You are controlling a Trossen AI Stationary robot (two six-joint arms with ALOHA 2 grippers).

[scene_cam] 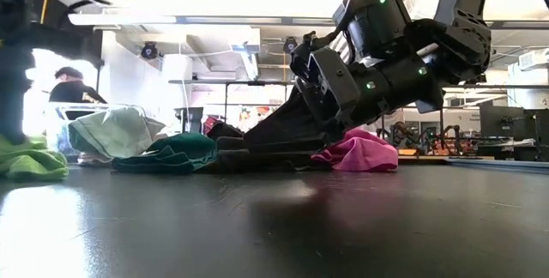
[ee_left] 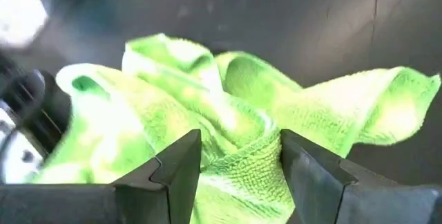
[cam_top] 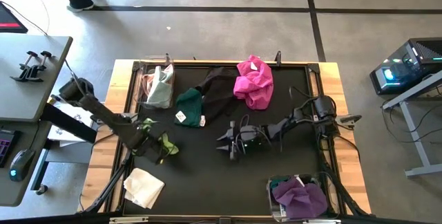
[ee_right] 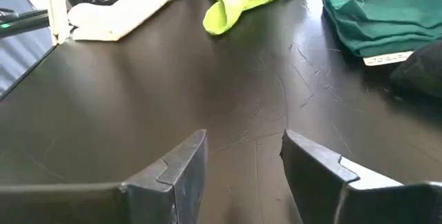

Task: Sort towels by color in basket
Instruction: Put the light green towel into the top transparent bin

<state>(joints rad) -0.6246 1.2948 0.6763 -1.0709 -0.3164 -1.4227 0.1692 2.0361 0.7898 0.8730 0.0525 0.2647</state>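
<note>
Showing unreadable print, dark green towel label; left end effector pinches lime towel.

Lime green towel, cream-white towel, dark green towel, magenta towel, on black table; purple towel in clear basket.

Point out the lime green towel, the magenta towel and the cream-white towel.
lime green towel (ee_left: 235,141): left wrist view, the bunched fold between the left gripper's fingers.
magenta towel (cam_top: 254,82): high view, middle of the crumpled heap.
cream-white towel (cam_top: 143,187): high view, centre of the folded cloth.
</note>
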